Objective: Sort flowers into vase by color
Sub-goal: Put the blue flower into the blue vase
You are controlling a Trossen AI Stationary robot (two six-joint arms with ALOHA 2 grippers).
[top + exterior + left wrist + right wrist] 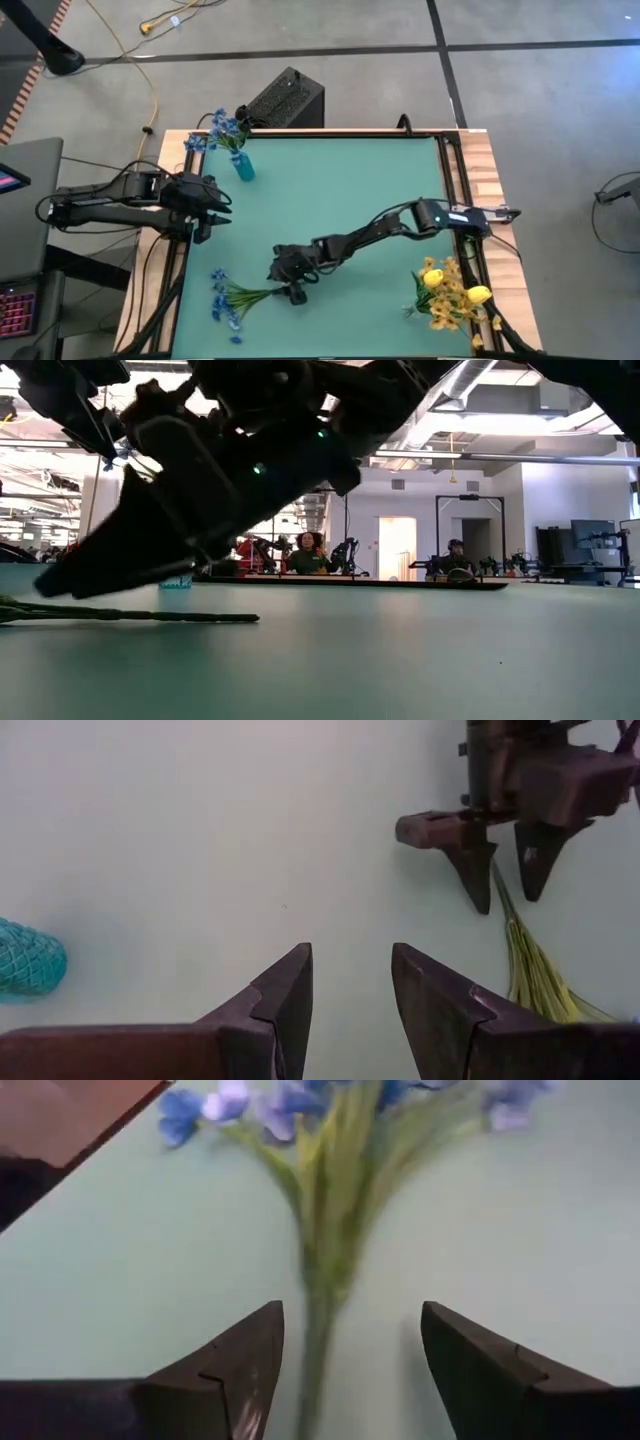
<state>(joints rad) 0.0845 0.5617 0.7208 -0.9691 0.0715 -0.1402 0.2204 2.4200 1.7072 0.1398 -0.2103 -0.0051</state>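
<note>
Right gripper (293,284) is low over the green table mat (340,190), near its front edge, with its two dark fingers (230,1370) spread apart and the stem of the blue flower sprig (232,298) running between them. In the right wrist view the stem lies on the mat in the gap, with neither finger clearly touching it, so nothing is pinched. The sprig lies flat, its thin green stem pointing toward the gripper and fanning into narrow leaves and several small blue and pale violet blossoms (215,1102) at the far end (those blossoms sit close to the mat's left edge). The low view shows the same stem (130,617) lying level on the mat under the dark bulk of the arm.

Left gripper (205,213) hangs over the left edge of the mat, its fingers (285,1000) partly apart and holding nothing.

A small teal vase (243,167) stands upright near the back left corner of the mat, already holding blue flowers (224,130). A bunch of yellow flowers (452,295) is at the front right corner, beside the mat's right edge, with clustered yellow blossoms and two rounder yellow buds (479,294); what holds it cannot be made out. People sit at desks far back in the room (305,555).
</note>
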